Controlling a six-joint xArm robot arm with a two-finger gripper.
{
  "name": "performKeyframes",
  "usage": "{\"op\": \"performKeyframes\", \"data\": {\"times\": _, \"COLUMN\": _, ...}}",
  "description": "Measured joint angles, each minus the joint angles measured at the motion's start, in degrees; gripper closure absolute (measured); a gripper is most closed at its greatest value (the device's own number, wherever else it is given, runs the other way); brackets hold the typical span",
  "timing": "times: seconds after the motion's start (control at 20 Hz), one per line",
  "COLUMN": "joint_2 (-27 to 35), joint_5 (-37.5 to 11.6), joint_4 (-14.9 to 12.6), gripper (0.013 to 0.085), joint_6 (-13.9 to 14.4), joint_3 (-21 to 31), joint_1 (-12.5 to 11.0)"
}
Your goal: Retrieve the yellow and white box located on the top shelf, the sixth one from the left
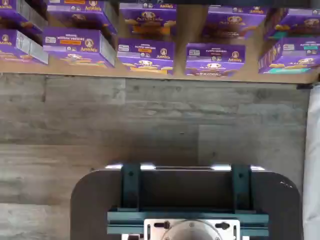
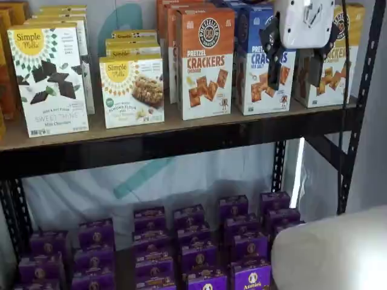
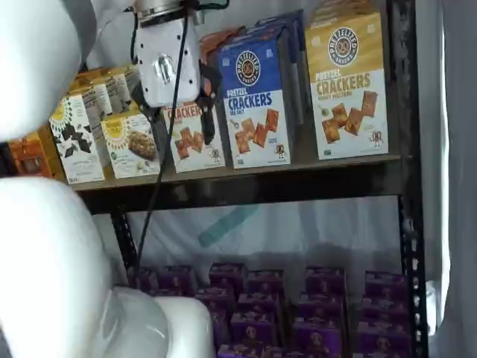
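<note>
The yellow and white box stands upright at the right end of the top shelf, just beside the black perforated upright. Its golden top carries a round black logo and its white lower half shows square brown crackers. In a shelf view the same box is partly hidden behind the gripper.

The gripper hangs in front of the top shelf, its white body above two black fingers that point down with a plain wide gap between them; nothing is held. In that view it sits over the seam between the blue-topped cracker box and the yellow and white box, not touching either as far as can be told. In a shelf view the gripper shows in front of the orange-topped cracker box, with a black cable running down past it.

Left of the orange-topped cracker box stand two white Simple Mills boxes, one tall with dark squares pictured, one shorter beside it.

On the low shelf beneath, rows of purple Annie's boxes stand close together. The wrist view shows those purple boxes on a tan board, with grey wood-look floor nearer, and the dark mount with teal brackets nearest the camera.
</note>
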Motion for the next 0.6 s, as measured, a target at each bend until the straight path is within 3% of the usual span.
{"op": "performKeyframes", "data": {"times": 0.05, "joint_2": -0.36, "joint_5": -0.5, "joint_4": 1.44, "gripper": 0.013, "joint_6": -0.76, "joint_3": 0.36, "joint_1": -1.3}}
{"op": "performKeyframes", "data": {"times": 0.1, "joint_2": -1.43, "joint_5": -1.93, "joint_4": 5.68, "gripper": 0.013, "joint_6": -2.85, "joint_3": 1.38, "joint_1": -5.31}}
{"op": "performKeyframes", "data": {"times": 0.2, "joint_2": -1.74, "joint_5": -2.38, "joint_4": 7.46, "gripper": 0.013, "joint_6": -4.12, "joint_3": 1.54, "joint_1": -7.01}}
{"op": "performKeyframes", "data": {"times": 0.45, "joint_2": -1.72, "joint_5": -2.27, "joint_4": 7.34, "gripper": 0.013, "joint_6": -5.14, "joint_3": 1.14, "joint_1": -7.9}}
{"op": "performKeyframes", "data": {"times": 0.6, "joint_2": -1.63, "joint_5": -2.36, "joint_4": 5.51, "gripper": 0.013, "joint_6": -5.0, "joint_3": 0.99, "joint_1": -7.02}}
